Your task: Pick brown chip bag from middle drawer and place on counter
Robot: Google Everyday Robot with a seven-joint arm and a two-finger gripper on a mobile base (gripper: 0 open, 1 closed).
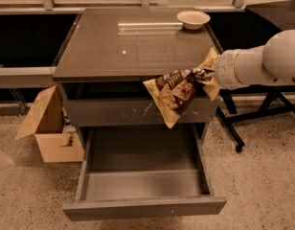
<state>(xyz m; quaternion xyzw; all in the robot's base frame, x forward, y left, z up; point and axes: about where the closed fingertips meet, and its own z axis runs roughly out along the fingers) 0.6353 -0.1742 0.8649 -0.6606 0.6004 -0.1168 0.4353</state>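
Camera view looks down on a grey cabinet (71,110) from the front. A white arm (255,63) reaches in from the right. Its hand (204,74) sits just off the front right corner of the worktop (114,47), pinched closed on one pale end of the brown chip bag (174,92). The bag hangs in the air from that grip, tilted, with its free end pointing down and to the left across the upper drawer front (114,113) with its pale scratch marks. It is well above the middle drawer (142,207), which stands pulled wide open below and shows its flat grey inside. The bag's top is about level with the worktop's front edge but does not rest on it. A pale bowl (193,19) sits at the worktop's far right corner. An open cardboard box (47,128) stands on the speckled floor (262,186) to the cabinet's left, and black stand legs (232,124) show below the arm.
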